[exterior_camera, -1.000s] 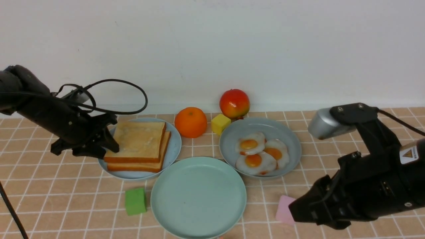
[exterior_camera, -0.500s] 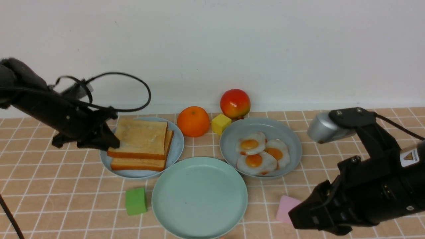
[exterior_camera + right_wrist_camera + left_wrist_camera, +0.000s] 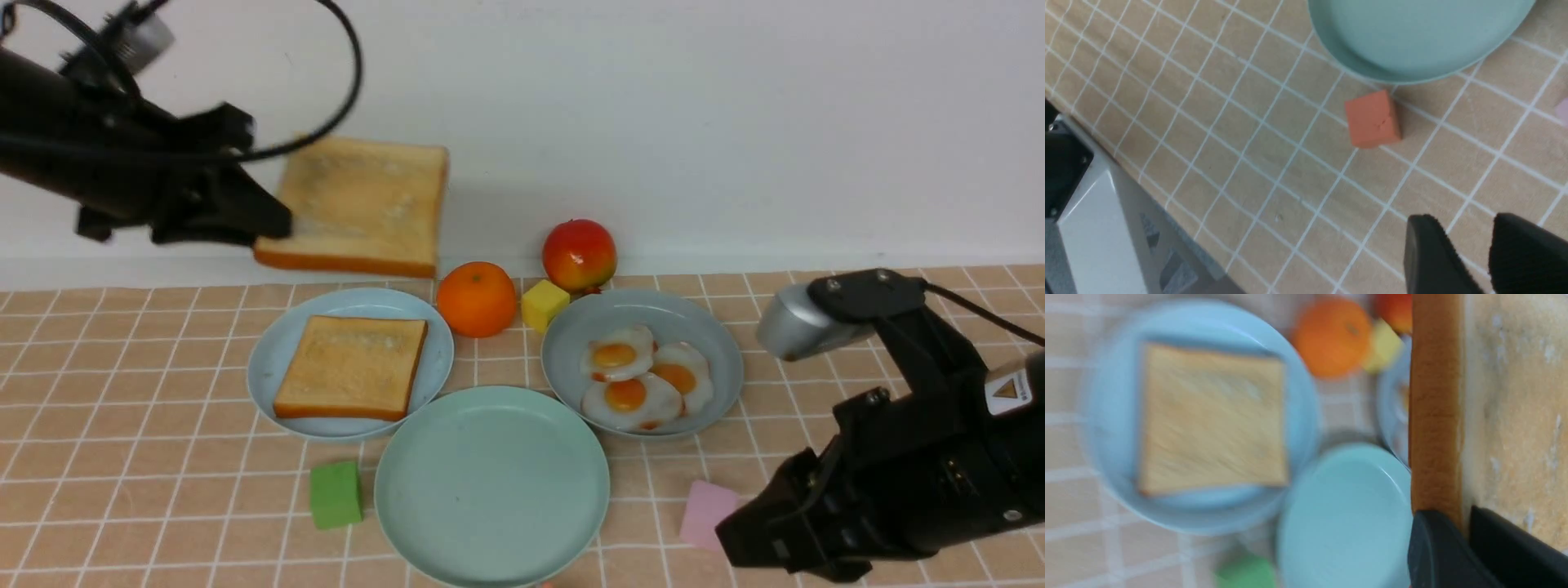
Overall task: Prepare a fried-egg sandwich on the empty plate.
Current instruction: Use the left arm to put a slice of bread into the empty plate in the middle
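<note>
3 plates, 2 toast slices, 3 eggs (image 3: 633, 377) in grey dish (image 3: 563, 351), 1 orange (image 3: 476, 299), 4 cubes (image 3: 335, 494). Toast: thick, square, golden top, brown crust. L gripper (image 3: 265, 224) pinches one slice (image 3: 363, 204) high at far left. Other slice (image 3: 351, 377) lies on blue plate (image 3: 265, 367). Mint plate (image 3: 490, 482), near centre, bare. R gripper (image 3: 1466, 222): jaws apart, holding nothing. 1 s ago the slices sat stacked.

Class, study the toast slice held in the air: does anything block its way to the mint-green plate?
Nothing visible does. The left gripper holds the toast slice aloft; the mint-green plate lies bare.
</note>
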